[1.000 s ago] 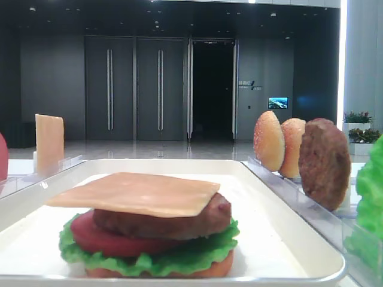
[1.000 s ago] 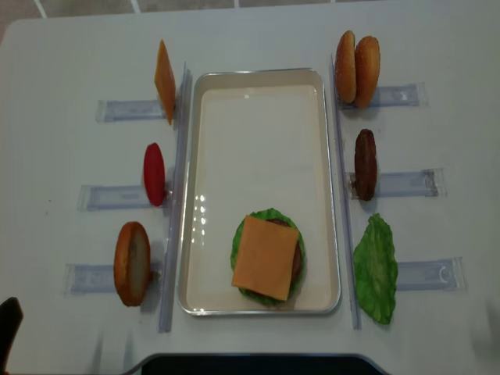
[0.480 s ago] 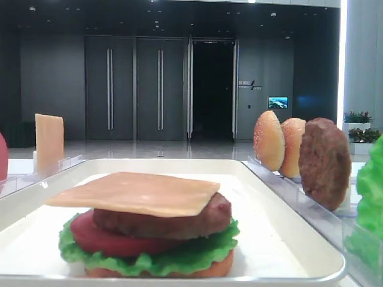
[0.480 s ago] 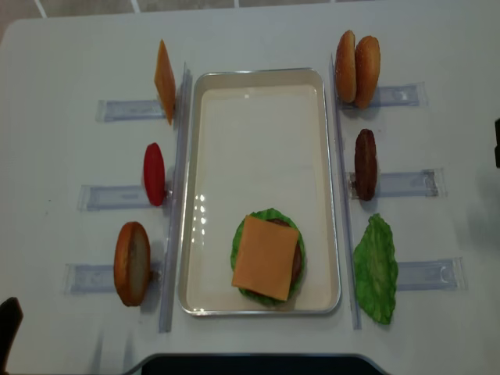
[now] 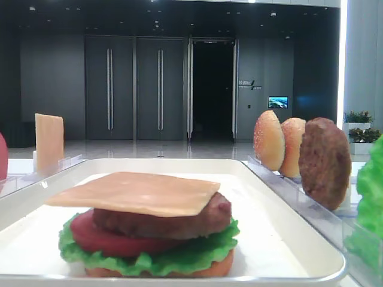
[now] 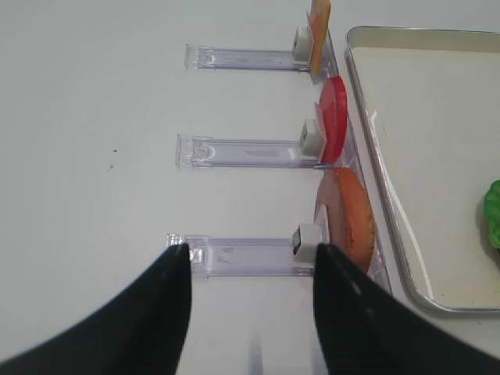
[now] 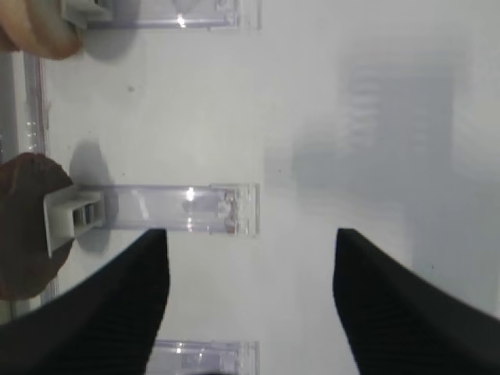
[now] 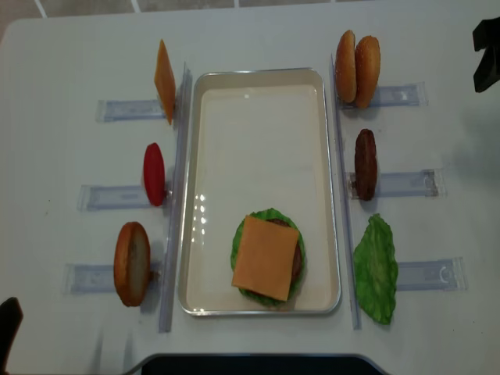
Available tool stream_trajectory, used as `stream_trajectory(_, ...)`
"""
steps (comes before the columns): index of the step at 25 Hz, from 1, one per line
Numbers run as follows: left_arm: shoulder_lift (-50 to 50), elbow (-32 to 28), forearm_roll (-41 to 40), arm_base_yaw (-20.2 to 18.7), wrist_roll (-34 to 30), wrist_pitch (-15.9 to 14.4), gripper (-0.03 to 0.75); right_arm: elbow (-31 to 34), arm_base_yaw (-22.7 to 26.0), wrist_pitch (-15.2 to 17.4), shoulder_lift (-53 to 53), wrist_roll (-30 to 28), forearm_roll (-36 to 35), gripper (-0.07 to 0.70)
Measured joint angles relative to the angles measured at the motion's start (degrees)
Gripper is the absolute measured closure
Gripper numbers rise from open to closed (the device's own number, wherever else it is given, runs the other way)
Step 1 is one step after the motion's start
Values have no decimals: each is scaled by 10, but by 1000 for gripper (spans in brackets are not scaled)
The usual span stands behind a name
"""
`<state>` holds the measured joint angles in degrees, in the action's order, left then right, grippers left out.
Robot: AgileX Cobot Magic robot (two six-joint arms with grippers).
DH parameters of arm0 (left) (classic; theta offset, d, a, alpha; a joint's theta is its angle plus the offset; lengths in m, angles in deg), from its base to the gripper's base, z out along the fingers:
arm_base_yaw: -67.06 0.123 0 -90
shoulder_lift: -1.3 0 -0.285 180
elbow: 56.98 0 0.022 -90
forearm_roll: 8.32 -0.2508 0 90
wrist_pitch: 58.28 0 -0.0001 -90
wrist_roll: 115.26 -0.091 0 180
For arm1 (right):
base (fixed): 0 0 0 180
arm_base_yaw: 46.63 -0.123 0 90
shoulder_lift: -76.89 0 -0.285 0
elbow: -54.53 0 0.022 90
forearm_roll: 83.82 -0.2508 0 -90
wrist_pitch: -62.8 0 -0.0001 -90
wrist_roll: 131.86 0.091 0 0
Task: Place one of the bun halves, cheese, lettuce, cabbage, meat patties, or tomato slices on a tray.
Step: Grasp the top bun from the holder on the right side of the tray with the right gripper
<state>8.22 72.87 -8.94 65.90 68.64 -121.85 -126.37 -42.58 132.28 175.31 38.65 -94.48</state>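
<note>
The pair of bun halves [image 8: 357,69] is seen standing on edge in a clear rack [image 8: 397,95] at the far right corner of the tray [image 8: 262,78], well apart from both grippers. The discs stand upright, touching each other, with their flat faces turned left and right across the table and the speckled dome of the inner one [image 5: 268,140] facing the tray. Since half a second ago nothing on the table has shifted; only the right gripper [image 8: 486,55] has changed place, its dark shape at the right edge of the overhead view being now further toward the far side, level with the buns. In the right wrist view its two dark fingers [image 7: 117,312] are spread wide with nothing between them, above bare table and the rack [image 7: 180,209] that carries the meat patty [image 7: 27,226]. The patty [image 8: 365,165] stands upright just beside the tray's right rim, with the lettuce leaf [image 8: 376,268] lying nearer. On the near part of the tray a stack is topped by a cheese slice [image 8: 265,257]. The left gripper [image 6: 250,312] is likewise parted and empty, near the rack holding the orange bun half [image 6: 348,223], beyond which a tomato slice [image 6: 333,119] and another cheese slice [image 6: 319,27] stand.
</note>
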Motion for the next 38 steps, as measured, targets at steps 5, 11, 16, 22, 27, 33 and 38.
stream_trajectory(5,0,0,0,0,0,0,324,-81,0,4,66,7,-7,171)
stream_trajectory(11,0,0,0,0,0,0,324,-145,-1,4,117,9,-35,171)
stream_trajectory(16,0,0,0,0,0,0,324,-149,-25,3,132,36,-37,171)
stream_trajectory(22,0,0,0,0,0,0,324,-161,-106,-19,134,141,-4,171)
stream_trajectory(27,0,0,0,0,0,0,324,-161,-183,-38,134,202,6,171)
stream_trajectory(33,0,0,0,0,0,0,324,-161,-249,-87,134,244,10,171)
stream_trajectory(38,0,0,0,0,0,0,324,-161,-266,-119,134,253,22,171)
